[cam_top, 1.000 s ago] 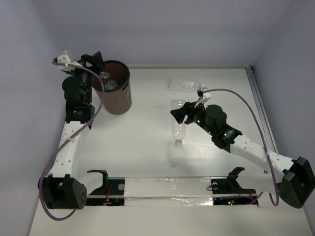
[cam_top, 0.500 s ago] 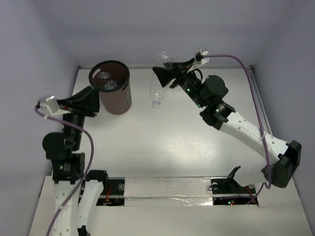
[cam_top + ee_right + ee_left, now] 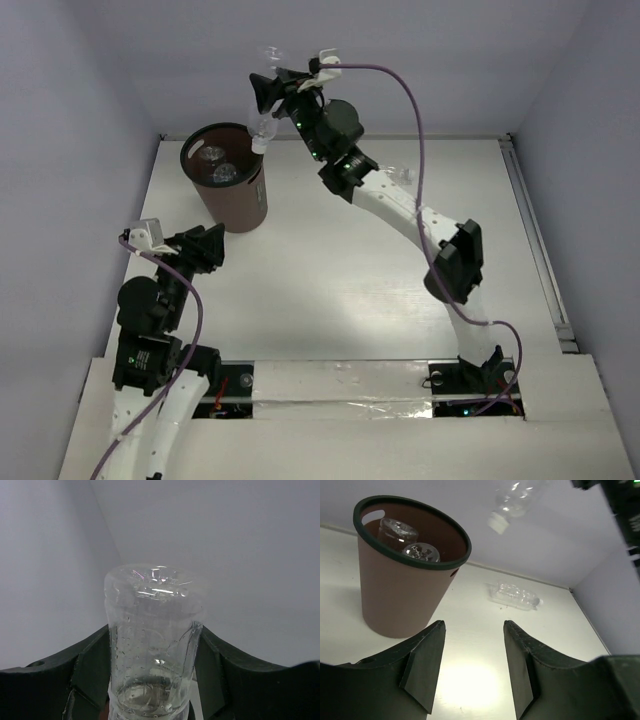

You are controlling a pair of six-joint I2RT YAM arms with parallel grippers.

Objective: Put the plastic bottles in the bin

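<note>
One clear unlabelled bottle (image 3: 262, 128) hangs cap-down, pinched mid-body in the right gripper (image 3: 267, 88), with the bin (image 3: 232, 205) rim below it; it looks light, thin-walled and slippery; the left gripper (image 3: 473, 625) gapes empty, a second clear bottle (image 3: 515, 594) lying beyond it.

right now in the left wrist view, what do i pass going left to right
bin → clear bottle lying on the table → right arm at the top right edge
</note>
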